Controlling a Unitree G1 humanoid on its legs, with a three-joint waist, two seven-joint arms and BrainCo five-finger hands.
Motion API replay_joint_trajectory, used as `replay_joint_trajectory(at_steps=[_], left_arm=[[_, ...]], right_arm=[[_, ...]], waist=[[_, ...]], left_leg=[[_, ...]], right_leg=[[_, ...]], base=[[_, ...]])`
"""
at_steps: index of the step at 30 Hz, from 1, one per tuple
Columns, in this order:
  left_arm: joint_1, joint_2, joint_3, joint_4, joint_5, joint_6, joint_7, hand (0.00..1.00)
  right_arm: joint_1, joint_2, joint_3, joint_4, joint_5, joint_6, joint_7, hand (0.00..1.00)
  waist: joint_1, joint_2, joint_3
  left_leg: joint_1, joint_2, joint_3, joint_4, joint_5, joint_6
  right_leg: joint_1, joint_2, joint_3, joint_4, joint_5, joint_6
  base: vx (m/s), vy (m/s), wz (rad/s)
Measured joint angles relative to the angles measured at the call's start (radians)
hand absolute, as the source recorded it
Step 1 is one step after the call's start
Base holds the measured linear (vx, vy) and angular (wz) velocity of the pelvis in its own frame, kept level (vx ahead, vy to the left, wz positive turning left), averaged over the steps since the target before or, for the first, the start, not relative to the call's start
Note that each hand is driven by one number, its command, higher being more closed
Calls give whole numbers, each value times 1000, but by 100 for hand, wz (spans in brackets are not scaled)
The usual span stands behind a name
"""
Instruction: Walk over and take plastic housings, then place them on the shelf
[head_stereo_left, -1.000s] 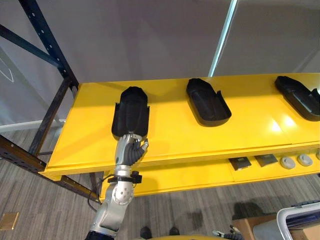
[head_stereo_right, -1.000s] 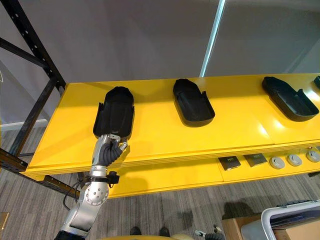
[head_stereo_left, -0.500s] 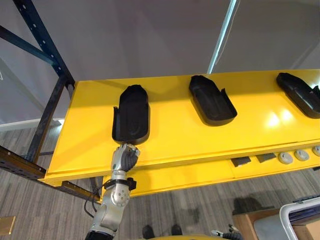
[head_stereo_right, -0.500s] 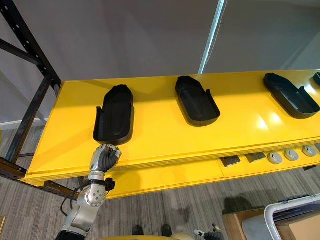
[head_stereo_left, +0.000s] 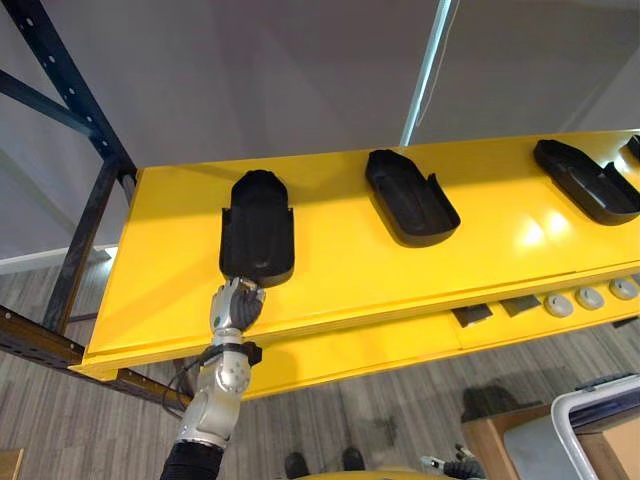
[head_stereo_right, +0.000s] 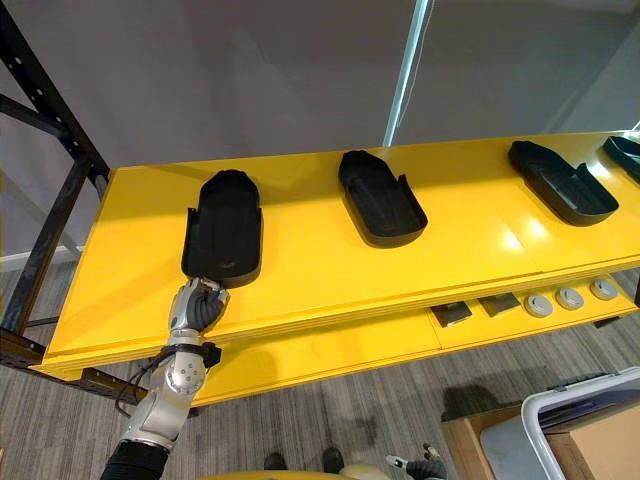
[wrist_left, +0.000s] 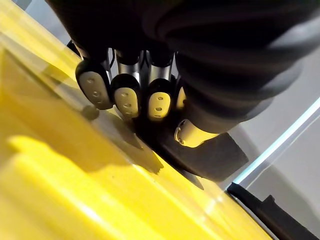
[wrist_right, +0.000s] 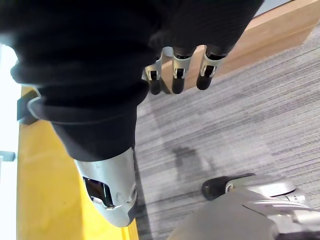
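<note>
Three black plastic housings lie well apart in a row on the glossy yellow shelf (head_stereo_left: 350, 260): the leftmost housing (head_stereo_left: 258, 228), the middle housing (head_stereo_left: 410, 197) and the right housing (head_stereo_left: 585, 180); each is a matte, elongated shell, rounded at its far end, open side up; bare shelf runs between them and along the front edge; the left robot hand (head_stereo_left: 236, 305) sits at that edge, just beside the leftmost housing's near end, fingers curled, holding nothing; the right robot hand (wrist_right: 179, 75) hangs over grey striped floor (wrist_right: 225, 130), fingers relaxed.
</note>
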Motion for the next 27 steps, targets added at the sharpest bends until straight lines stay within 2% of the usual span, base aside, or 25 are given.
replay_joint_trajectory(at_steps=[3, 8, 13, 18, 26, 27], left_arm=[[-26, 9, 15, 8, -3, 10, -1, 100], [-21, 11, 14, 16, -21, -5, 0, 100], [-54, 19, 16, 60, -23, 7, 0, 100], [-59, 19, 16, 59, -40, 12, 0, 100], [-55, 15, 1, 26, -73, -7, 0, 100], [-47, 16, 3, -22, -81, -7, 0, 100]], right_arm=[[-1, 5, -10, 0, 0, 1, 0, 0], [-4, 2, -11, -1, -8, 3, 1, 0], [-4, -3, -12, -1, -8, 3, 1, 0], [-5, -2, -11, -1, -8, 3, 0, 0], [-6, -1, -11, 0, -7, 2, 0, 0], [-7, 1, -11, 0, -7, 2, -1, 0]], waist=[[-1, -1, 1], [-1, 2, 2], [-1, 11, 8], [-2, 8, 10], [-1, 7, 11], [-1, 4, 14]], left_leg=[[-7, -1, 8, 0, 4, 5], [-1, 0, 8, 0, 3, 5], [5, 1, 17, 0, 1, 1], [3, -1, 20, 0, -1, -1], [-4, -6, 0, 0, 3, 6], [-4, -7, -3, 0, 3, 6]], right_leg=[[-4, -2, 3, 1, 4, -3], [-2, -1, 2, -1, 4, -4], [0, 1, 10, 1, 5, -4], [-5, 0, 16, 2, 3, 1], [-4, -6, -5, 1, 5, -1], [-1, -7, -7, 2, 5, -1]], base=[[43, -14, -5], [7, -37, 1], [-53, -40, -5], [-31, -31, -4], [5, -21, 8], [24, -21, 6]])
